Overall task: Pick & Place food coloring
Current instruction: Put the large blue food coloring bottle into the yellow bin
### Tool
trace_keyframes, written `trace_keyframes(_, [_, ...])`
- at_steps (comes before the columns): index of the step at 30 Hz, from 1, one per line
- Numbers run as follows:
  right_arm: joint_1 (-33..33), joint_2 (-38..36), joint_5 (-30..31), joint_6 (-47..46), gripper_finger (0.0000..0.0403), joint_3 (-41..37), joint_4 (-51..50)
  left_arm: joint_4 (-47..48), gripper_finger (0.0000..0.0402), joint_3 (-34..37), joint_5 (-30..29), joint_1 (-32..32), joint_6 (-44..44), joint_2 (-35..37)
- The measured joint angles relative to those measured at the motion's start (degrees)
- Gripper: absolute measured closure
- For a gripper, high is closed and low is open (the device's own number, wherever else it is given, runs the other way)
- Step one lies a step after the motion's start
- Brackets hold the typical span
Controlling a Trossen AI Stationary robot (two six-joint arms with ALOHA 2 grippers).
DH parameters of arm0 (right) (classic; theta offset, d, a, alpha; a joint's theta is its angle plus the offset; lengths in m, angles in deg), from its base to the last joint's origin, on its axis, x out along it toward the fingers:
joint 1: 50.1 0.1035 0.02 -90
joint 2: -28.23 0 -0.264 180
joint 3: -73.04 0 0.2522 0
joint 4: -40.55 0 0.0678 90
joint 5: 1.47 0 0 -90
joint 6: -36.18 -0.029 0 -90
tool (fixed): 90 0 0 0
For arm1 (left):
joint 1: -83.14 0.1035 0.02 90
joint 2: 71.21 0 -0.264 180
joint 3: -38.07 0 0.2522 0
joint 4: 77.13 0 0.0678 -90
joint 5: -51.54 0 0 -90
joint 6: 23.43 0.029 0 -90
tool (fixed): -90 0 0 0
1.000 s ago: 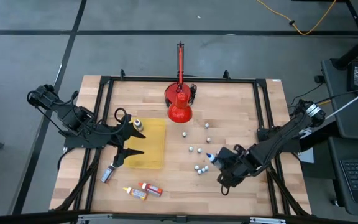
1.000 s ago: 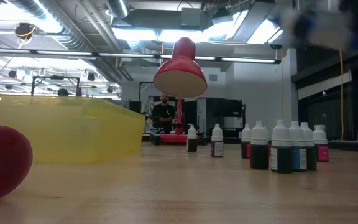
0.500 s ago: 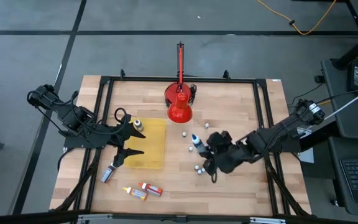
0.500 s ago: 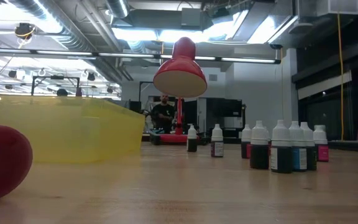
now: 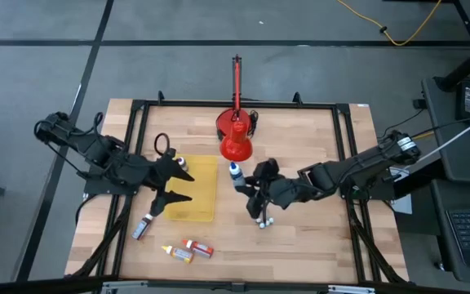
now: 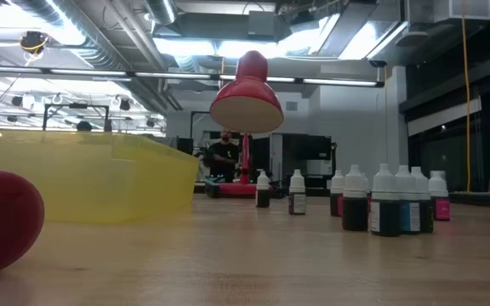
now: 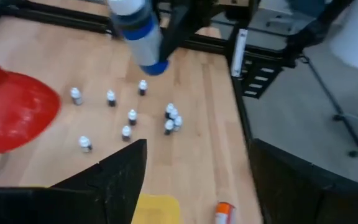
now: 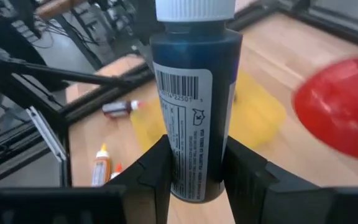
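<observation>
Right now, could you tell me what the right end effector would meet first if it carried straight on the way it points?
Probably the yellow tray: the right end effector, shut on the blue bottle, points at its near edge. Its height above the table is unclear, so it might pass over.

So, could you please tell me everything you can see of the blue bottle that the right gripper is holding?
The blue food coloring bottle is a small cylinder of dark blue, plastic-looking, with a ribbed white cap and a pale label bearing a barcode. The right gripper is shut on its lower body, one finger on each side, cap pointing up. From above it hangs over the table, between the yellow tray and the red lamp, touching nothing else.
</observation>
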Motion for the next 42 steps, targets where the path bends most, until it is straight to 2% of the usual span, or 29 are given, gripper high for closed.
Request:
trace_keyframes(3, [-1.0, 1.4, -0.9, 2.3, 0.0283, 2.0, 0.0, 0.8, 0.0128, -2.4, 5.4, 3.0, 0.0, -0.4])
trace_keyframes(5, [-1.5, 2.6, -1.2, 5.0, 0.0283, 4.0, -0.2, 0.7, 0.0128, -4.3, 6.7, 4.7, 1.3, -0.5])
trace_keyframes(13, [-4.0, 9.9, -4.1, 15.2, 0.0283, 17.8, -3.7, 7.4, 0.0128, -15.5, 6.3, 9.0, 7.9, -3.1])
trace_keyframes(22, [-5.8, 17.4, -6.1, 22.9, 0.0283, 31.5, -8.3, 19.6, 0.0128, -29.3, 6.3, 11.7, 13.3, -11.8])
trace_keyframes(31, [-6.1, 19.2, -7.1, 23.0, 0.0283, 33.7, -9.4, 21.4, 0.0133, -33.2, 6.8, 12.1, 13.7, -15.2])
trace_keyframes(42, [-6.1, 19.2, -7.1, 23.0, 0.0283, 33.7, -9.4, 24.9, 0.0205, -33.2, 6.8, 12.0, 12.0, -15.0])
